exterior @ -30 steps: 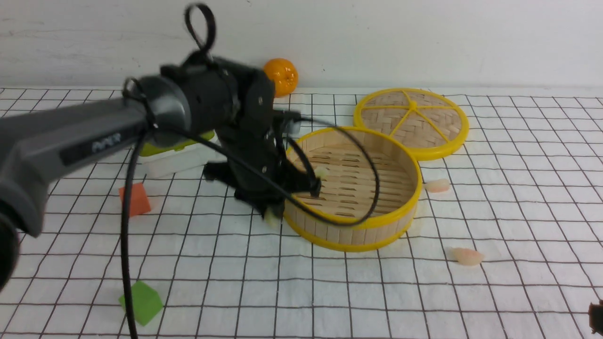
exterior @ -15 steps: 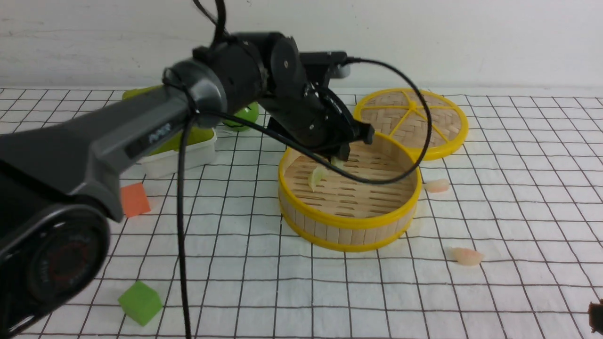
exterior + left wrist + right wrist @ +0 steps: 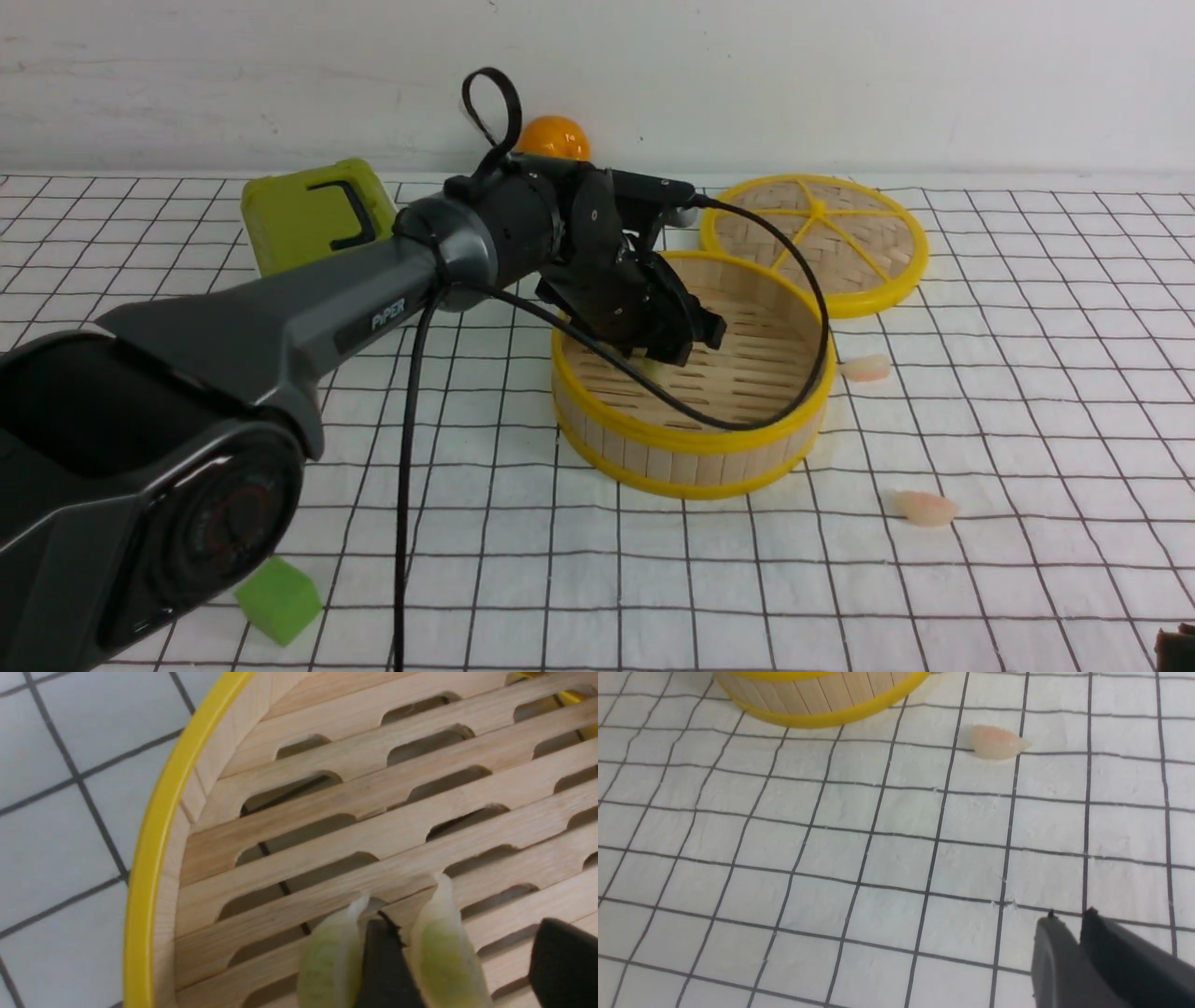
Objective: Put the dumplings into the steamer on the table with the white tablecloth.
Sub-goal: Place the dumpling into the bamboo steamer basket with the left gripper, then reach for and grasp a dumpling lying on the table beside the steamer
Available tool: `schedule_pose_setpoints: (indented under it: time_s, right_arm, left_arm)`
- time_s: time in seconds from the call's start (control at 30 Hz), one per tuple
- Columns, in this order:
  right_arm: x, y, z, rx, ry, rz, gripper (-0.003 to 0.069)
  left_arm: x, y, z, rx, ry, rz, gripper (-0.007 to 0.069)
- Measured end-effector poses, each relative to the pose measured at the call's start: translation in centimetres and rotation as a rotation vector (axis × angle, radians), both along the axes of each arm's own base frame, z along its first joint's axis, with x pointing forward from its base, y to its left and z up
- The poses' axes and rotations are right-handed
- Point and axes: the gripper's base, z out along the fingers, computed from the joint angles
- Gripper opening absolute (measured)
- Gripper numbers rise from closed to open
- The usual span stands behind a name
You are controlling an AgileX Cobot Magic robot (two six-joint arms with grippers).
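The steamer stands mid-table on the white tablecloth. My left gripper reaches down into it. In the left wrist view the gripper is open just above the slatted floor. One pale green dumpling lies between the jaws against one finger, and a second green dumpling lies outside that finger. Two pinkish dumplings lie on the cloth to the right of the steamer, one near its side and one nearer me, the latter also in the right wrist view. My right gripper is nearly shut and empty, held above the table at the front right.
The flat woven lid lies behind the steamer on the right. An orange sits by the back wall. A lime green box stands at the back left. A green cube lies front left.
My left arm swung from the steamer's front left, up over its rim and down inside. The green dumpling it carried now lies on the slats beside the first one. The right arm stayed put.
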Motion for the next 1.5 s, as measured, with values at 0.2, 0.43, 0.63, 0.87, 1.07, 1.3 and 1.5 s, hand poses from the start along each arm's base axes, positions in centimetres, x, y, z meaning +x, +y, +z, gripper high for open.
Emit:
schedule_pose_setpoints:
  time_s: [0.2, 0.43, 0.63, 0.87, 1.07, 1.3, 1.5]
  right_arm:
    - [0.4, 0.4, 0.8, -0.010, 0.086, 0.064, 0.0164]
    - [7.4, 0.6, 2.1, -0.062, 0.213, 0.140, 0.0377]
    - [15.5, 0.9, 0.7, -0.109, 0.309, 0.228, 0.0454]
    - [23.4, 1.3, -3.5, -0.167, 0.412, 0.372, 0.0461]
    - [27.2, 1.4, -8.1, -0.216, 0.476, 0.495, 0.0453]
    - [27.5, 1.5, -8.4, -0.276, 0.449, 0.560, 0.0237]
    - [27.0, 2.4, -7.8, -0.240, 0.501, 0.599, 0.0165]
  left_arm:
    - [-1.8, 0.8, 8.1, -0.015, -0.013, -0.033, 0.0421]
    - [-10.1, 5.3, 24.3, -0.063, -0.159, -0.089, 0.0075]
    - [-14.4, 8.5, 28.0, -0.027, -0.221, -0.057, -0.0013]
    - [-19.1, 11.8, 26.3, 0.079, -0.155, -0.025, -0.0013]
    - [-23.8, 15.0, 21.9, 0.196, -0.043, -0.021, -0.0013]
    - [-28.1, 18.8, 19.3, 0.307, -0.053, 0.048, -0.0013]
    - [-32.0, 21.6, 18.0, 0.263, -0.093, 0.171, -0.0013]
